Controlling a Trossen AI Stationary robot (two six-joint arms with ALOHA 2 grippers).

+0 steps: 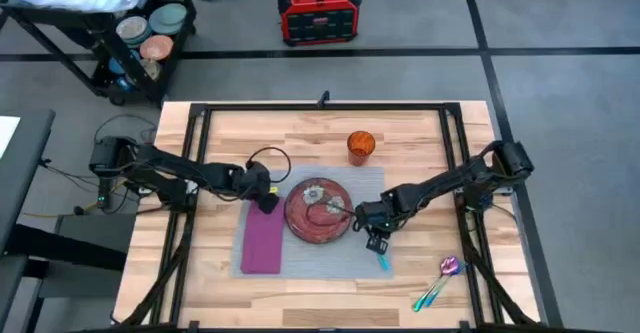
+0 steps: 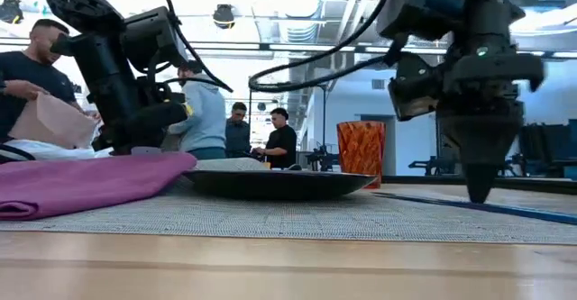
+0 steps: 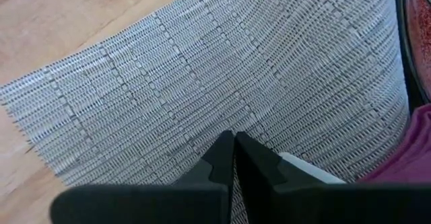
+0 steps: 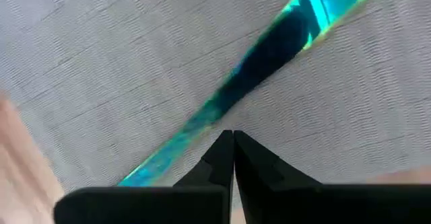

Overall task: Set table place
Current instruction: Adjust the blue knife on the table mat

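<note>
Right gripper point(image 4: 233, 138) closed, empty, hovered just above teal utensil point(image 4: 269, 62) lying diagonally across grey placemat point(image 1: 400, 258), beside plate point(image 1: 318, 213).

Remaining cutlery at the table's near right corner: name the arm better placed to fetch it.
Right, probably. The right gripper hovers at the placemat's right side, nearer the loose cutlery; the left gripper sits beyond the plate, by the purple napkin.

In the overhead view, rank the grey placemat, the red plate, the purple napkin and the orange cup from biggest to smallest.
1. grey placemat
2. red plate
3. purple napkin, only somewhat smaller than the plate
4. orange cup
</note>
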